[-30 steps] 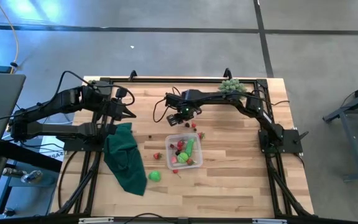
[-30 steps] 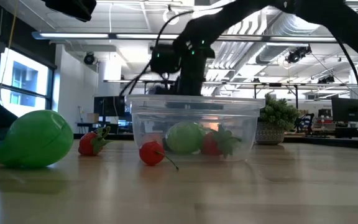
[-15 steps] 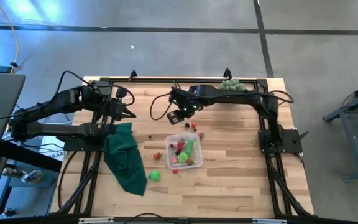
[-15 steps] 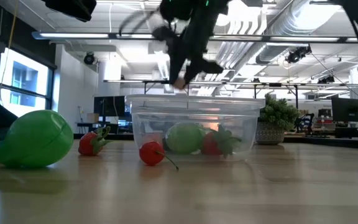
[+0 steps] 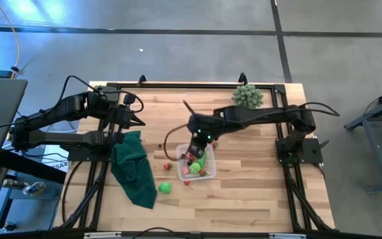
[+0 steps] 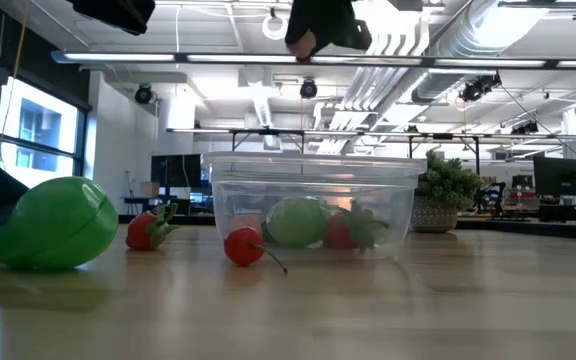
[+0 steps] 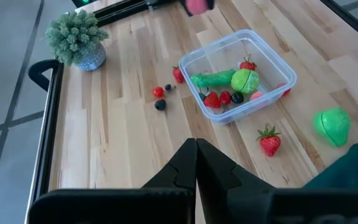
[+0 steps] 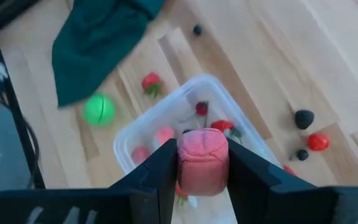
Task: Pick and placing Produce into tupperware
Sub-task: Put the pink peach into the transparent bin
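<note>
The clear tupperware stands mid-table and holds a long green piece, a round green one and small red ones. High above it, my right gripper is shut on a pink-red piece of produce. Loose on the wood lie a green ball, a strawberry, and small red and dark pieces on the container's far side. My left gripper hovers shut over the table's left side, holding nothing. My right gripper pinches the pink-red piece by two opposite sides between its two fingers. The fingers come from above, slanting down. The piece hangs clear of everything, over the tupperware's open top, and its lower end juts below the fingertips.
A dark green cloth lies left of the tupperware, near the left arm. A pale green potted plant stands at the far right corner. A cherry rests just in front of the tupperware. Bare wood lies toward the near right.
My right gripper has risen from low over the loose pieces beyond the tupperware and swung toward the near edge, rolling as it went. It now hangs high over the tupperware, with the pink-red piece lifted clear between its fingers.
</note>
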